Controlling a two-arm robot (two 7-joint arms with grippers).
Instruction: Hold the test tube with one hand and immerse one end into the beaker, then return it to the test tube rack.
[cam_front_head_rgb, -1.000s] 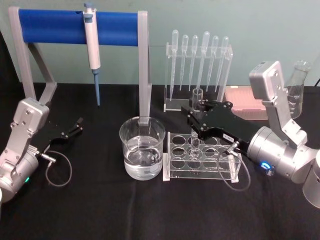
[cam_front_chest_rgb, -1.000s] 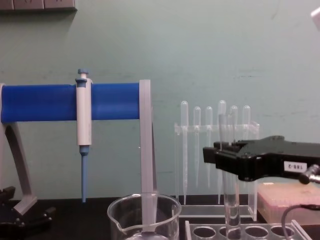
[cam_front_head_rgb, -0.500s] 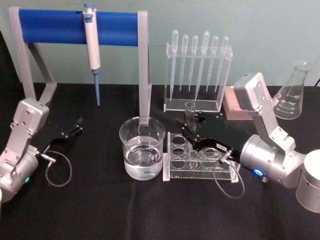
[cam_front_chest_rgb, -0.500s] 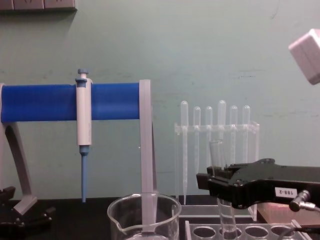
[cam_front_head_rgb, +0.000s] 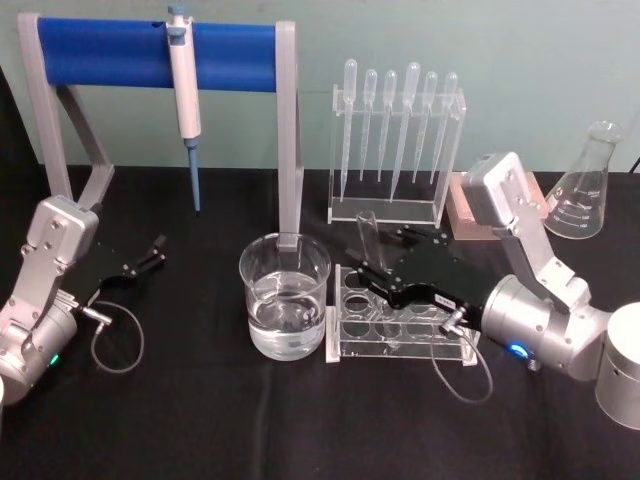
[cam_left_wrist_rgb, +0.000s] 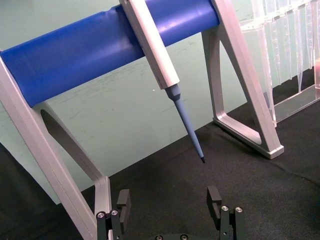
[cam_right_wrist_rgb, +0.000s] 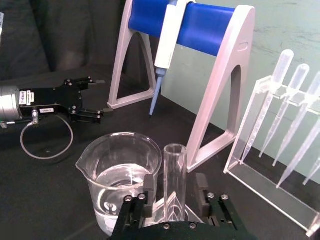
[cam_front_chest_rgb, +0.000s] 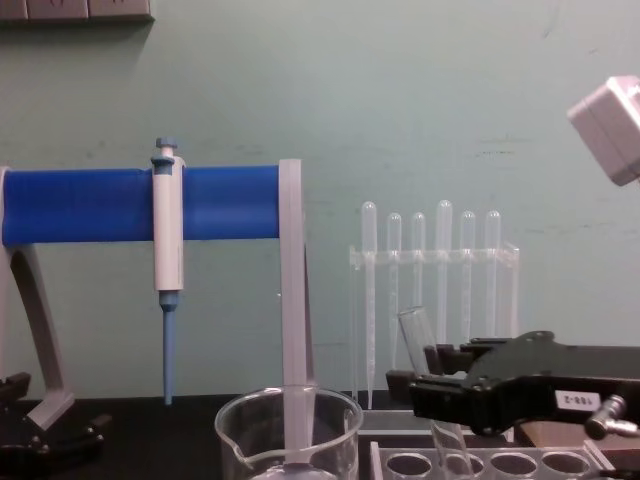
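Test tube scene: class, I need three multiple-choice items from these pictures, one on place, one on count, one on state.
1. Where is the test tube?
A. in the rack
B. inside the beaker
C. on the blue stand

2. How many pipettes hang behind?
A. three
B. six
C. nine

3. How does the tube stand?
A. upright
B. flat
C. tilted

Answers: 1 A, its lower end sits in a rack hole, right gripper around it. 2 B, six bulbs show. 3 C, its rim leans toward the beaker.
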